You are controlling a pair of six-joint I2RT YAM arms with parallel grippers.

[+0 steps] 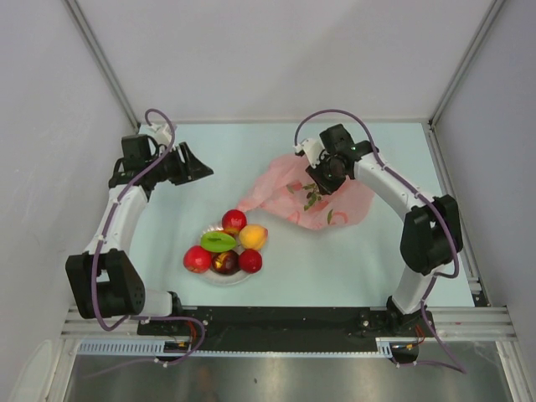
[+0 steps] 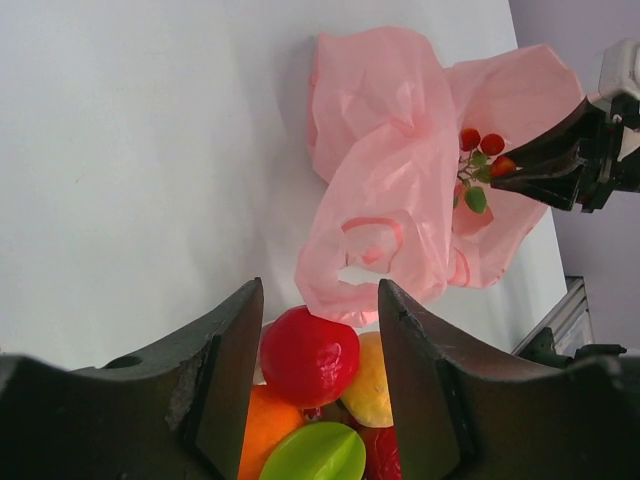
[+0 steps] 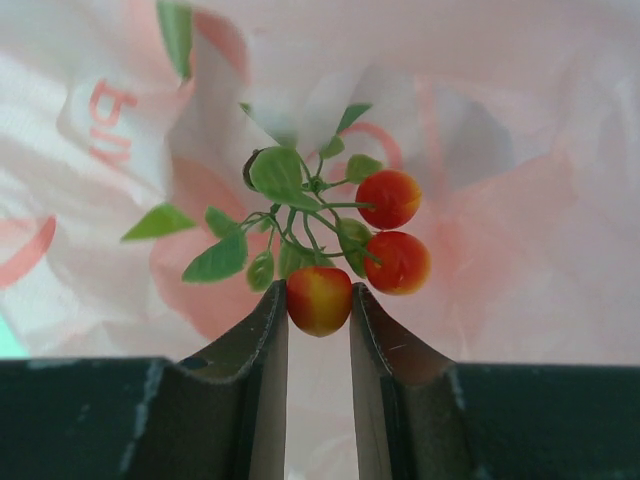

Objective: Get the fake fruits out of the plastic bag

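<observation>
The pink plastic bag (image 1: 276,191) lies crumpled at the centre right of the table, and fills the right wrist view (image 3: 520,130). My right gripper (image 3: 319,292) is shut on one red-yellow berry of a sprig of red berries with green leaves (image 3: 390,198), held over the bag (image 2: 380,170). The sprig (image 2: 480,150) sits at that gripper's tip (image 2: 497,178). Several fake fruits lie on a white plate (image 1: 219,281): a red apple (image 1: 234,220), a green one (image 1: 218,242), a yellow-orange one (image 1: 253,237) and a dark purple one (image 1: 224,262). My left gripper (image 1: 201,172) hangs open and empty to the plate's upper left.
White walls close the table at the back and on both sides. A black rail (image 1: 285,316) runs along the near edge between the arm bases. The bag's loose handle end (image 2: 345,275) reaches toward the plate.
</observation>
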